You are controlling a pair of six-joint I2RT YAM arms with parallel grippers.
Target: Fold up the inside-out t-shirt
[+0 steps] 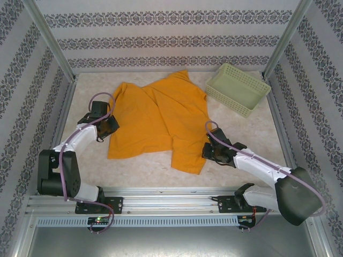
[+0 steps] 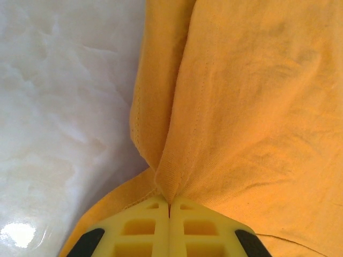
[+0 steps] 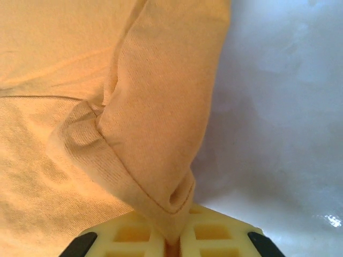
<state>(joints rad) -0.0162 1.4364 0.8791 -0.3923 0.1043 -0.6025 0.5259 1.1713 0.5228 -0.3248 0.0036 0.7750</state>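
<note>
Folding looks barely started: the t-shirt [image 1: 155, 120] lies spread, rumpled, on the tabletop [image 1: 241, 144] (no fold made yet, I judge). My left claw [image 2: 169, 202] pinches its left edge, my right claw [image 3: 172, 243] a hem on its right, so every fold remains.

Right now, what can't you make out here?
Left wrist view: most of the left fingers, cut off by the bottom edge.
Right wrist view: the gap between the right fingers, covered by the t-shirt hem.
Top view: any chest print, hidden by the folds.
</note>
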